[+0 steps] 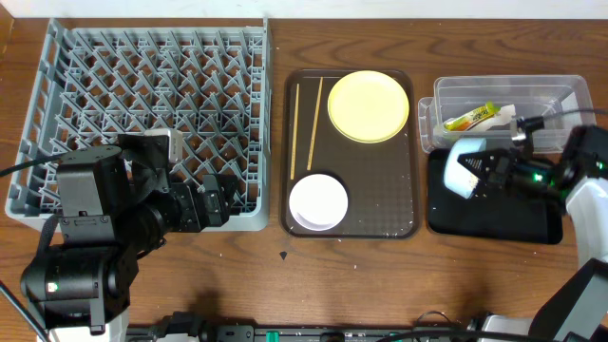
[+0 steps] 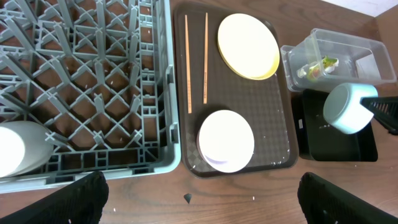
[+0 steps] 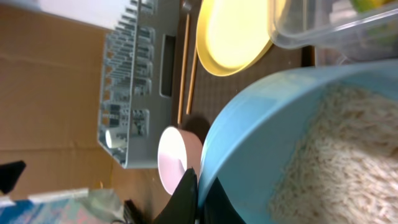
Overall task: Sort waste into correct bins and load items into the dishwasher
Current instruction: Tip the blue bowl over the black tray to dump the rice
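Note:
My right gripper (image 1: 484,169) is shut on the rim of the light-blue bowl (image 1: 463,168), tilted on its side above the black tray (image 1: 494,223). The right wrist view shows white grains heaped loose inside the bowl (image 3: 261,130). The snack wrapper (image 1: 472,118) lies in the clear tub (image 1: 560,90). The yellow plate (image 1: 368,105), white bowl (image 1: 318,201) and chopsticks (image 1: 313,122) rest on the brown tray (image 1: 394,204). My left gripper (image 2: 199,199) is open over the grey dish rack (image 1: 142,114).
A white cup-like object (image 2: 15,149) sits at the rack's near left corner in the left wrist view. A small dark chip (image 1: 283,255) and white specks lie on the wooden table in front of the brown tray.

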`<act>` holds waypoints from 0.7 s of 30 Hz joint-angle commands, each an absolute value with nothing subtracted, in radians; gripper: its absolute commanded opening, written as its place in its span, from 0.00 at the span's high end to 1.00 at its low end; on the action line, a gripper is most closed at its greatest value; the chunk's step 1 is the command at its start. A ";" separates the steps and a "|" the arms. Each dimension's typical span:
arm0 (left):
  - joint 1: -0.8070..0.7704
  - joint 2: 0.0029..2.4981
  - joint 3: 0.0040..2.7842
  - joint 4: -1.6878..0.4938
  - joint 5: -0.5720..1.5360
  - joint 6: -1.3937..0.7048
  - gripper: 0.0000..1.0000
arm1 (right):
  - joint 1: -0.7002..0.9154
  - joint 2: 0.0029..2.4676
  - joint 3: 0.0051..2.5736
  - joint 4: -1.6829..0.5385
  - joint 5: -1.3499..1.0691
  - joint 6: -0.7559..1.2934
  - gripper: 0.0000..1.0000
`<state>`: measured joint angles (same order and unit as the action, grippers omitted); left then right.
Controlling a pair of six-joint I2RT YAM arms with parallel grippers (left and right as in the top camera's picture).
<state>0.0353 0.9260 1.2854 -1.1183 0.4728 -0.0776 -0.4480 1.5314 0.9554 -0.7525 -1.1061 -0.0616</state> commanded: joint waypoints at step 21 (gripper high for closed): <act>0.031 0.927 1.293 -1.118 0.486 -0.071 0.02 | -0.642 1.536 0.800 -0.676 -1.425 -0.081 0.99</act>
